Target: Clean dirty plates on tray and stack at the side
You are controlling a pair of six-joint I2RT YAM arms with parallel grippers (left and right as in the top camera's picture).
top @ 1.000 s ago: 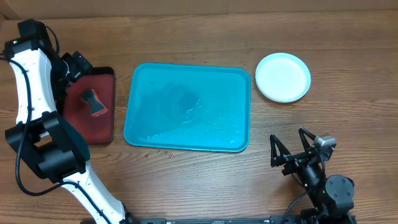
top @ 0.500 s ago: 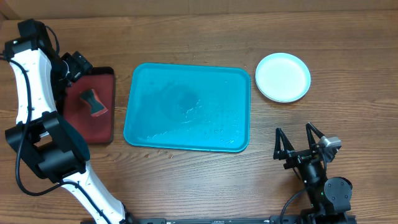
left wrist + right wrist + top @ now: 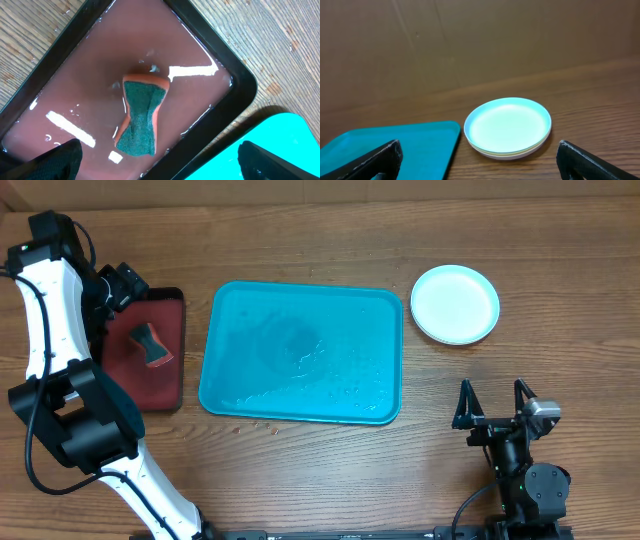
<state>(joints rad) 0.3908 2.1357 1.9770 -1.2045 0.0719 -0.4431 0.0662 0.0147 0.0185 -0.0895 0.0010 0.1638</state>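
Plates (image 3: 455, 303) stacked beside the tray (image 3: 300, 350), toward the counter's (image 3: 300, 470) far-right corner. Left tool (image 3: 122, 283) spread over sponge (image 3: 142, 117) in red tray (image 3: 80, 95), left edge. Right tool (image 3: 492, 395) spread, near-right corner.

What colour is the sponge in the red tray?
The sponge has a dark green face and orange sides; the left wrist view shows it best.

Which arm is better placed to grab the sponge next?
Left. The left end effector hangs open over the sponge in the dark-red tray; the right end effector sits far off, nearer the stacked plates.
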